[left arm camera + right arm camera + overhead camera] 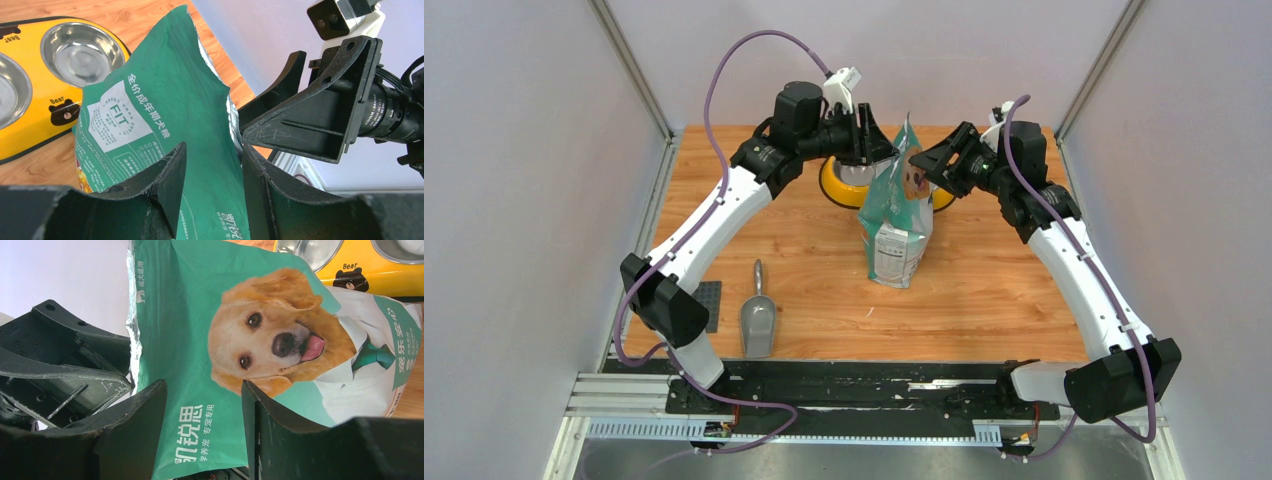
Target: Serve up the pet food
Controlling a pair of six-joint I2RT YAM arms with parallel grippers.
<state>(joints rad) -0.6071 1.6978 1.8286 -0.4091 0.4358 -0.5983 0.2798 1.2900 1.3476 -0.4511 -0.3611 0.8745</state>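
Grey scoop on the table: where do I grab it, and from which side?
Grip the grey scoop by its narrow handle, straight down from above, jaws across it. It lies flat, handle pointing toward the far side; its cupped end looks too wide to pinch.

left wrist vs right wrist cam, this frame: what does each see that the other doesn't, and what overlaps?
Left wrist only: the back of the pouch with its white FIT panel, the right tool at the pouch's top edge, and the camera mounted above that tool.
Right wrist only: the golden retriever print on the pouch's front, and the left tool at its silver-lined edge.
Both: the teal-green pouch up close, plus the yellow feeder and a steel bowl. No kibble shows in either.
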